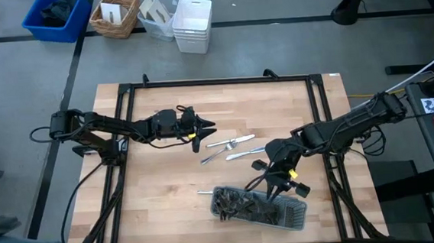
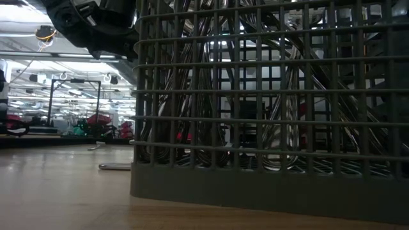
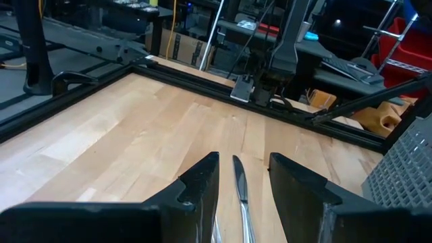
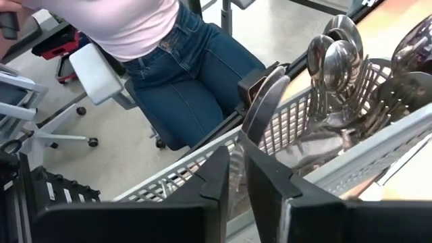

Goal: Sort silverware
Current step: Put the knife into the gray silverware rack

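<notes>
The grey mesh tray (image 1: 263, 208) lies near the table's front edge, with several pieces of silverware (image 4: 337, 61) standing in it. Four more pieces (image 1: 231, 143) (image 1: 244, 154) (image 1: 206, 191) lie flat on the wood. My right gripper (image 1: 272, 185) (image 4: 237, 177) hangs over the tray's far side, its fingers close together around a knife (image 4: 264, 108). My left gripper (image 1: 207, 127) (image 3: 243, 172) hovers open at mid-table. A loose piece of silverware (image 3: 239, 192) lies on the table below and ahead of it, untouched. My right gripper has the knife's lower end (image 4: 236, 169) between its two fingers, which slant down toward the table's near edge and lie along the knife. The blade (image 4: 270, 88) runs on ahead of the fingers over the tray's wall. The fingers hide whether both pads touch it.
A person in jeans sits on a chair (image 4: 101, 74) just beyond the table's near edge. The table's black frame (image 3: 202, 74) runs around the wood. Bins and a basket (image 1: 117, 13) stand on the floor behind. In the low view the tray's wall (image 2: 268, 185) fills the right side.
</notes>
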